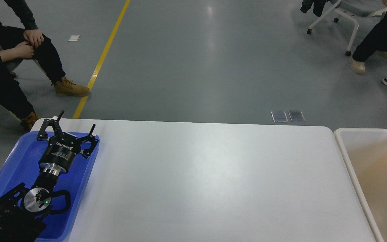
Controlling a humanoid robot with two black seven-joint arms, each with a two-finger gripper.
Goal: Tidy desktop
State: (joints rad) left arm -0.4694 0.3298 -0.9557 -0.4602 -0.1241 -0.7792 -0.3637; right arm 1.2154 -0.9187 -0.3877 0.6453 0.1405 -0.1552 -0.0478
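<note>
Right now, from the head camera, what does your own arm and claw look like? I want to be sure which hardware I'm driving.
Only the left arm shows. It is black throughout, with a round silver joint cap carrying a small green light. The left claw has a black cylindrical body with white ROBOTIQ lettering, a silver ring at its wrist, and two thin black linkage fingers. The right arm is out of view.

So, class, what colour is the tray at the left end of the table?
Blue, seen best in the head view: the tray.

desktop (207, 181) bare mid-span | blue tray (18, 158) blocks left | bin (343, 148) borders right
</note>
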